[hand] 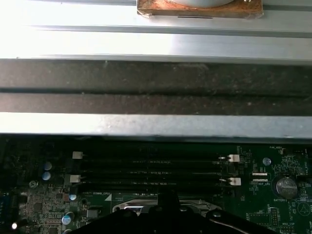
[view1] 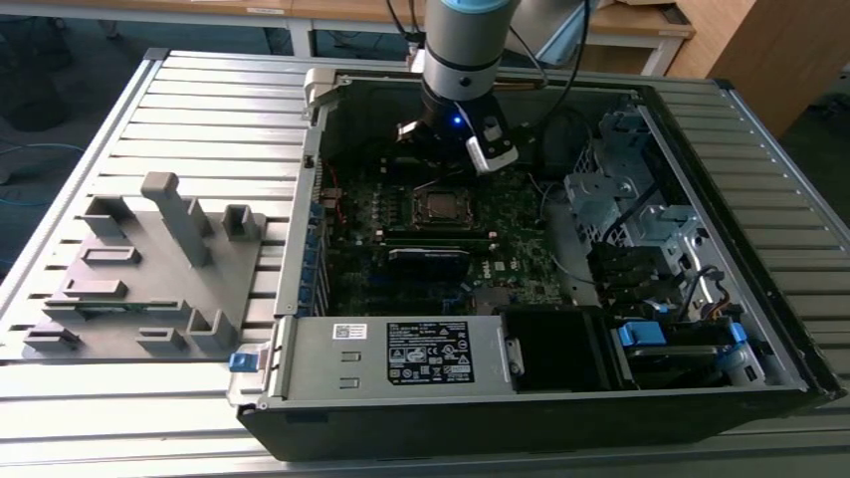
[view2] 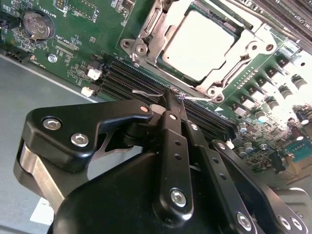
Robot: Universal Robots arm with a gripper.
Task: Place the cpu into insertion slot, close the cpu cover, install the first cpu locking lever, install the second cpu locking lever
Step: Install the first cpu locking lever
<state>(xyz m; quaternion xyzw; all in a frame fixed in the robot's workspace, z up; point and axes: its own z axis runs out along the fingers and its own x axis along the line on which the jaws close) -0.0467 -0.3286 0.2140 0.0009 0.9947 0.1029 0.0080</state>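
Two steps look done: the flat silver-grey square cpu (view2: 197,46) lies seated under the closed dark-silver metal cover frame (view2: 146,27), just beyond my black hand (view2: 171,97). Pressed together, its tips touch a thin wire locking lever (view2: 146,91); latching it, I judge, needs a steady downward push.

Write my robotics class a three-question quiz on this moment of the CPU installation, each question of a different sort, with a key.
1. True or false: the cpu sits framed by the cpu cover.
2. In the exterior view, the grey fixture stands: A) inside the computer case; B) to the exterior view's left of it; C) to the exterior view's right of it.
3. In the second wrist view, what thin metal part lies at the tip of the end effector?
Key: 1 true; 2 B; 3 a wire locking lever.
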